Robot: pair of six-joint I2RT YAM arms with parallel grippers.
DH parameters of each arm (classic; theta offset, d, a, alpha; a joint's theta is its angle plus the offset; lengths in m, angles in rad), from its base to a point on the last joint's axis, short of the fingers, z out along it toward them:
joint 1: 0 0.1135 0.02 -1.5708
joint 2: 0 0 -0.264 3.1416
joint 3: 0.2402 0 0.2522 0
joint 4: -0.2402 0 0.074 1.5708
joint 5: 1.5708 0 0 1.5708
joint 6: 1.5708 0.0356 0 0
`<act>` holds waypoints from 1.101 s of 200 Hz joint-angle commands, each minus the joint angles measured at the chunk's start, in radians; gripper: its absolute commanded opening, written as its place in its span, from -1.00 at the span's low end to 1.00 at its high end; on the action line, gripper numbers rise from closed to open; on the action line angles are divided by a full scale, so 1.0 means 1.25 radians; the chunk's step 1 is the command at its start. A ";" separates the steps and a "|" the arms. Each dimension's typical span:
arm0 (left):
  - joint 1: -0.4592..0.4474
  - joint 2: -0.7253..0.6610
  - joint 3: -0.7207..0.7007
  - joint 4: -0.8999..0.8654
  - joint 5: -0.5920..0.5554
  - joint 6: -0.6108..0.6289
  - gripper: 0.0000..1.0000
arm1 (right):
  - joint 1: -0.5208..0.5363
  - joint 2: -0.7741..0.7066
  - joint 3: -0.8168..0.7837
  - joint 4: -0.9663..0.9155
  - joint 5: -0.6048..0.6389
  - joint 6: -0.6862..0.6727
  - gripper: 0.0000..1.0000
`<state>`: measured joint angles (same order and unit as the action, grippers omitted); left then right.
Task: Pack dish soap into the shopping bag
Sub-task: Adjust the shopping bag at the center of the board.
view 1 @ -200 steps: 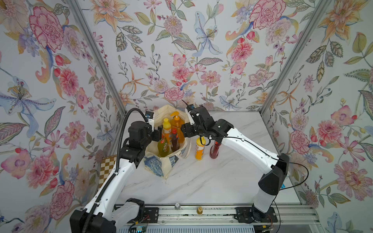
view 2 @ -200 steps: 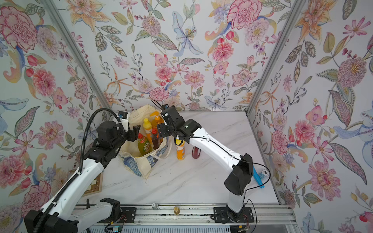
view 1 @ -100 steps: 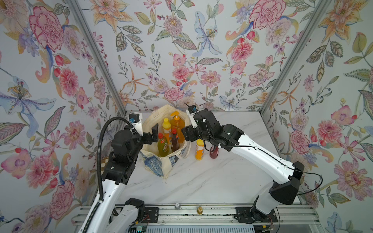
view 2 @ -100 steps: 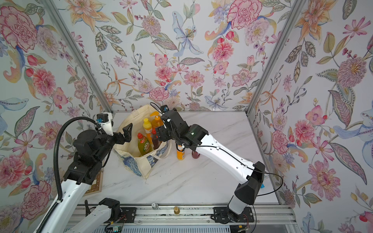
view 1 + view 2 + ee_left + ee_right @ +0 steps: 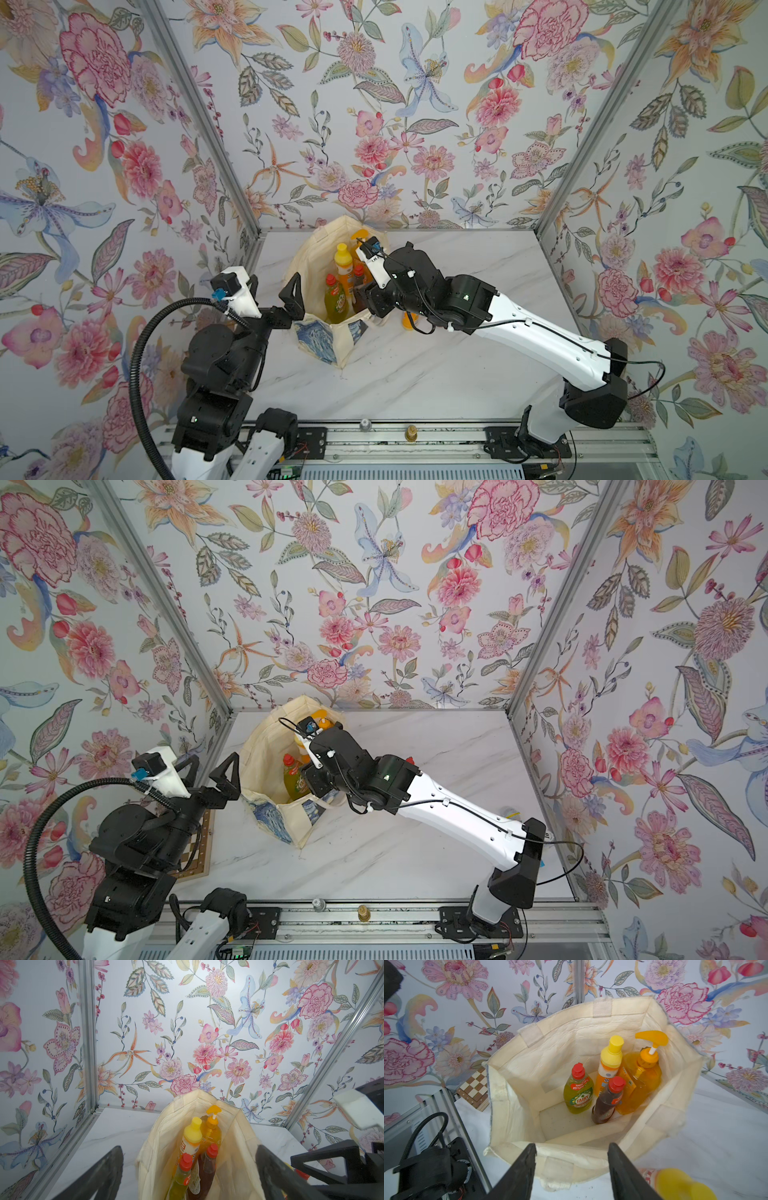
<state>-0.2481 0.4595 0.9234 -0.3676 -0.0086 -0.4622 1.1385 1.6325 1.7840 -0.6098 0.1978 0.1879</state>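
The shopping bag [image 5: 311, 257], limp cream canvas with creased inner walls and a blue painted print outside, stood open left of centre in both top views on the smooth marble-look table [image 5: 457, 374]. Being soft, it might buckle or tip if the right gripper [image 5: 572, 1164] dragged its near rim, upsetting what stood inside. Those jaws were partly apart at that rim, clamped on nothing visible. The left gripper [image 5: 214, 766] hung wide and empty just left of the bag. Inside stood the rounded, translucent amber pump bottle [image 5: 641, 1078], an orange bottle [image 5: 610, 1064] with a yellow cap, a glossy green bottle [image 5: 578, 1093] and a slim dark-red bottle [image 5: 607, 1101]. A second orange bottle [image 5: 409, 322] sat outside, just right of the bag, mostly under the right arm; a brush from that arm could knock it away.
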 commanded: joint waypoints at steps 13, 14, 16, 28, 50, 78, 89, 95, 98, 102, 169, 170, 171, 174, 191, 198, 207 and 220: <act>-0.004 -0.023 -0.063 -0.116 -0.023 -0.091 0.99 | 0.013 0.059 -0.009 0.007 -0.054 -0.012 -0.22; -0.004 -0.023 -0.065 -0.116 -0.023 -0.092 0.99 | 0.014 0.060 -0.009 0.007 -0.055 -0.011 -0.22; -0.003 -0.025 -0.070 -0.116 -0.023 -0.096 0.99 | 0.014 0.063 -0.009 0.006 -0.057 -0.011 -0.23; -0.003 -0.034 -0.098 -0.105 -0.015 -0.117 0.98 | 0.016 0.080 -0.007 0.007 -0.067 -0.009 -0.24; -0.004 -0.041 -0.149 -0.081 -0.019 -0.150 0.97 | 0.018 0.105 -0.006 0.007 -0.090 -0.010 -0.24; -0.004 -0.029 -0.190 -0.044 -0.013 -0.171 0.96 | 0.025 0.123 -0.016 0.005 -0.121 -0.016 -0.24; -0.004 -0.022 -0.198 -0.034 -0.007 -0.173 0.96 | 0.029 0.126 -0.025 0.003 -0.127 -0.020 -0.24; -0.004 -0.018 -0.202 -0.031 -0.005 -0.175 0.96 | 0.029 0.126 -0.031 0.002 -0.130 -0.021 -0.24; -0.004 -0.016 -0.203 -0.030 -0.005 -0.176 0.96 | 0.029 0.126 -0.034 0.001 -0.131 -0.021 -0.24; -0.003 -0.015 -0.206 -0.028 -0.004 -0.176 0.96 | 0.028 0.127 -0.037 -0.002 -0.133 -0.023 -0.24; -0.004 -0.008 -0.258 0.022 0.019 -0.216 0.95 | 0.032 0.148 -0.034 -0.036 -0.151 -0.043 -0.24; -0.004 -0.008 -0.259 0.024 0.019 -0.216 0.95 | 0.032 0.148 -0.033 -0.037 -0.151 -0.043 -0.24; -0.004 -0.008 -0.259 0.025 0.019 -0.217 0.95 | 0.033 0.148 -0.033 -0.037 -0.151 -0.044 -0.24; -0.003 -0.008 -0.260 0.027 0.020 -0.218 0.96 | 0.033 0.149 -0.031 -0.039 -0.150 -0.045 -0.24; -0.004 -0.004 -0.262 0.044 0.023 -0.226 0.96 | 0.035 0.159 -0.022 -0.049 -0.153 -0.050 -0.23; -0.004 -0.001 -0.259 0.049 0.025 -0.228 0.98 | 0.035 0.162 -0.019 -0.052 -0.153 -0.052 -0.23; -0.004 0.002 -0.255 0.057 0.026 -0.232 0.99 | 0.037 0.165 -0.015 -0.053 -0.154 -0.056 -0.23; -0.004 0.008 -0.248 0.062 0.027 -0.234 0.99 | 0.039 0.170 -0.009 -0.056 -0.152 -0.059 -0.22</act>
<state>-0.2481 0.4583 0.6086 -0.3378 0.0025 -0.7330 1.1713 1.8118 1.7443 -0.6384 0.0254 0.1371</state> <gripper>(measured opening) 0.993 0.387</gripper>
